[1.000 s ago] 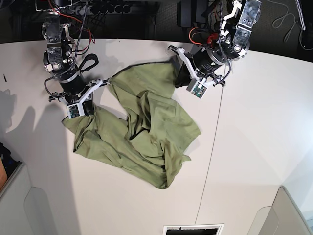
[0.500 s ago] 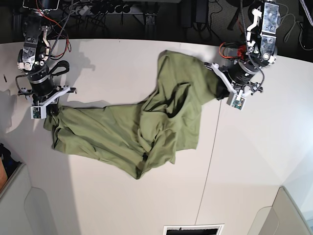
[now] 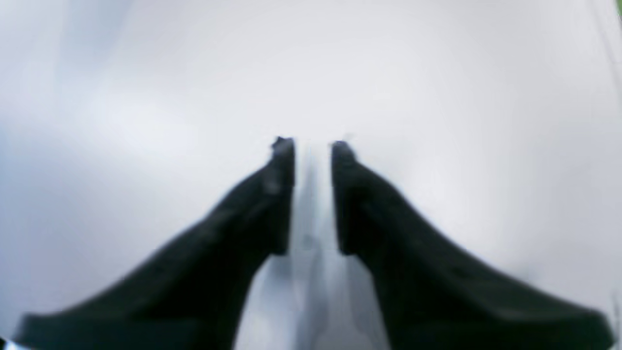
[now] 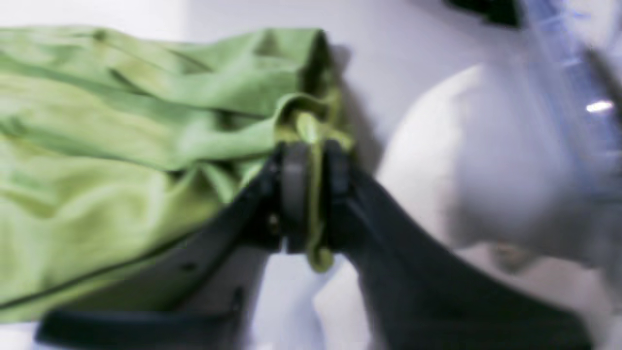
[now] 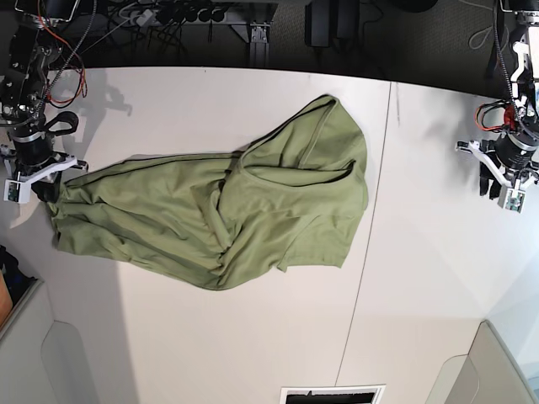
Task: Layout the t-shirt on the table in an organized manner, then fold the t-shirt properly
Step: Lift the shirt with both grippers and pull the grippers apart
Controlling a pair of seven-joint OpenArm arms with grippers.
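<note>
Right tool [image 4: 311, 160] is pinching a bunched fold of the green t-shirt [image 4: 121, 146] between its two dark fingers [image 4: 291, 194], jaws nearly together with cloth squeezed in the narrow gap and a bit of fabric poking out below the pads. In the base view this right tool [image 5: 40, 181] is sitting at the desk's left edge, right at the shirt's left end.

Left tool [image 3: 313, 150] is hanging over bare white desk [image 3: 437, 97], fingers [image 3: 277, 194] parted by a slim gap, nothing between them, holding nothing. View is blurry. In the base view the left tool [image 5: 504, 172] is sitting far over at the right side, well apart from the shirt.

T-shirt [image 5: 227, 210] is lying stretched across the desk [image 5: 253, 337] from the left edge toward the middle, wrinkled, not flat. Its right part is rising into a rounded hump near the dark seam [image 5: 370, 227] running down the desk, ending just left of it. A folded-over layer is showing around the middle, with creases running lengthwise on the left half.
</note>
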